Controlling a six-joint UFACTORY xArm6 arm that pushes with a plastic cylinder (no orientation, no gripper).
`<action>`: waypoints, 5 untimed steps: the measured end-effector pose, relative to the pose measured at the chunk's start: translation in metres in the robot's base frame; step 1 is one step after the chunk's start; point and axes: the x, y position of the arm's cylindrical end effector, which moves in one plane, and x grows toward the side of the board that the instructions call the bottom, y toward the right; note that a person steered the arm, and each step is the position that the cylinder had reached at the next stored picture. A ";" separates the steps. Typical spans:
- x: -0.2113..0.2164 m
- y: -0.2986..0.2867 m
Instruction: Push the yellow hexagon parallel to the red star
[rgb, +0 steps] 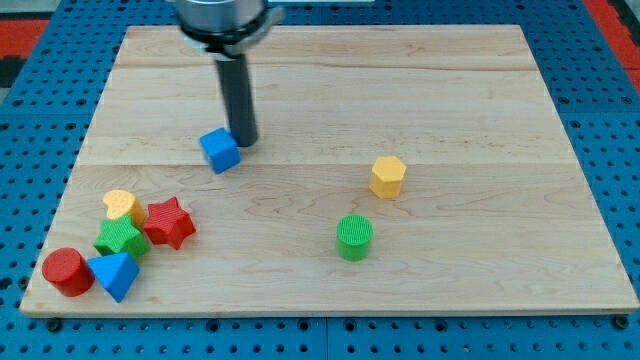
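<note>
- My tip (246, 141) is down on the wooden board (450, 80) in the upper left-centre of the frame, just beside the blue cube (220, 150), at its upper right edge; whether they touch I cannot tell.
- The arm ends in a bare rod, so there are no jaws to stand apart or together, and it holds nothing.
- The yellow hexagon (388, 176) sits right of centre, well apart from my tip, with the green cylinder (354, 237) near it, lower and slightly left.
- The red star (168, 222) lies at lower left in a cluster: yellow heart (120, 205), green star (122, 238), red cylinder (67, 271), blue pyramid (114, 275).
- Judged from this, the approach is in hand; the hexagon looks untouched.
- The hexagon sits higher in the frame than the star, so the next move likely calls for rounding to its upper side and pushing it toward the frame's bottom, steering clear of the green cylinder.
</note>
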 end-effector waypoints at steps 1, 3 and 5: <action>0.045 -0.001; 0.059 -0.060; 0.011 -0.088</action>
